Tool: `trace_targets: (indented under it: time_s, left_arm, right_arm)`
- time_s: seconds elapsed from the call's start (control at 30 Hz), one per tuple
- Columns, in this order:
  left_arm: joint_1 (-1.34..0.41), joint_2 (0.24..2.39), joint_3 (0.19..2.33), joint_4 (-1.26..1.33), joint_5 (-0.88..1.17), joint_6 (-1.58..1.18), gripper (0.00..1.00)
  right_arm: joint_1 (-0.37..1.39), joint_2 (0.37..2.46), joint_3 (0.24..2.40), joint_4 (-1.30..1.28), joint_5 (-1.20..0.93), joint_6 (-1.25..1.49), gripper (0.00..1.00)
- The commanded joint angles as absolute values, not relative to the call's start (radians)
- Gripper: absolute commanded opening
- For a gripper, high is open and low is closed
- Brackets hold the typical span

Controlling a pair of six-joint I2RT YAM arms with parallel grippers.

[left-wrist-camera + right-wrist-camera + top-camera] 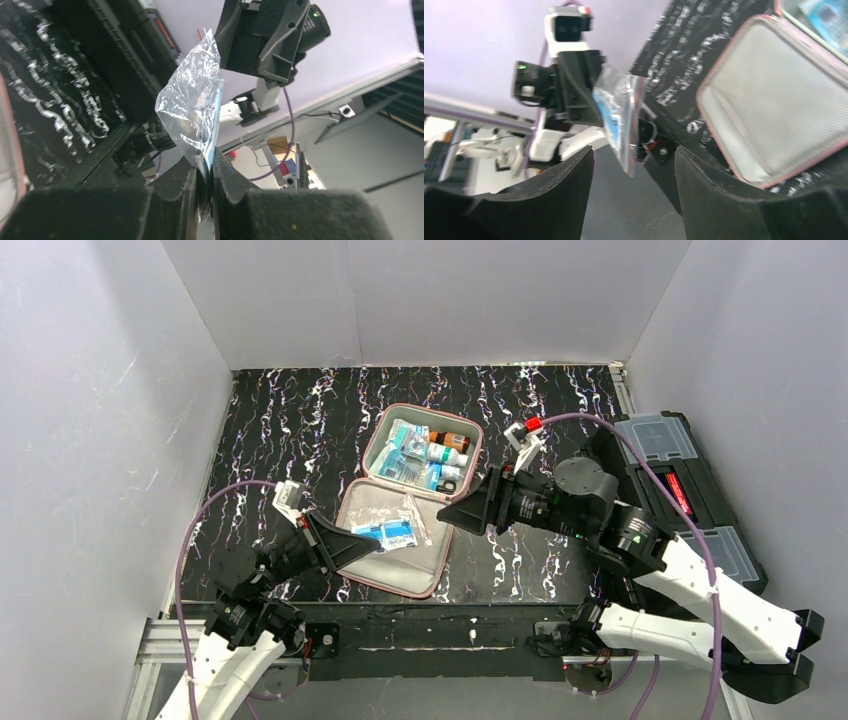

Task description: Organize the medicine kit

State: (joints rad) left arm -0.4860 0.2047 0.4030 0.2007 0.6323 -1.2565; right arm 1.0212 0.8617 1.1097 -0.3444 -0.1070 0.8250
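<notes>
Left gripper (206,170): jaws fully closed, pinching the lower edge of a clear bag (192,107); the bag stands up and away from the jaws, crumpled, with a blue packet (398,533) visible inside it.

Right gripper (634,170): jaws parted wide, nothing between the pads; it faces the bag from the opposite side, close to it but apart.

Medicine kit (385,565): lies open flat on the table (290,420) between the two arms; the rear half is packed with bottles and packets (430,455); the near half shows bare grey lining; the bag hangs over this near half, raised off it. A black toolbox (680,480) sits at the right edge, well apart from the kit.

Probable step: placing the bag into the kit, either by hand-over or by direct release.

Fault conditions to anticipate:

- Slip: the grip covers only a narrow strip of thin, slick film; a sharp wrist motion could pull the film out of the jaws.
- Misplacement: released from height, the light bag may drift or slide off the lining onto the table; lower it first.
- Missed regrasp: the free end is floppy and transparent; right jaws closing on it may catch air or only one layer of film.
- Collision: both grippers work close together over the kit; an advancing right arm could strike the left fingers or nudge the soft case, disturbing the packed rear half.
- Tearing: both grippers pulling on the film at once could stretch or split it.
</notes>
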Motion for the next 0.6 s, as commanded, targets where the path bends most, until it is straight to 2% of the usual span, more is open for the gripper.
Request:
trace_targets:
  time_s: [0.0,0.4,0.57]
  left_arm:
    - [-0.480,0.149,0.411,-0.090,0.559,-1.177,0.00]
    - [-0.480,0.138,0.427,-0.592,0.462,-1.130,0.00]
    - [-0.480,0.148,0.405,-0.716,0.434,-1.163,0.00]
  right_arm:
    - [0.994,0.864,1.019,-0.364,-0.007,0.802,0.68]
    - [0.945,0.928,0.765,-0.266,0.075,0.870,0.72]
    - [0.928,0.968,0.672,-0.181,0.071,0.906,0.73]
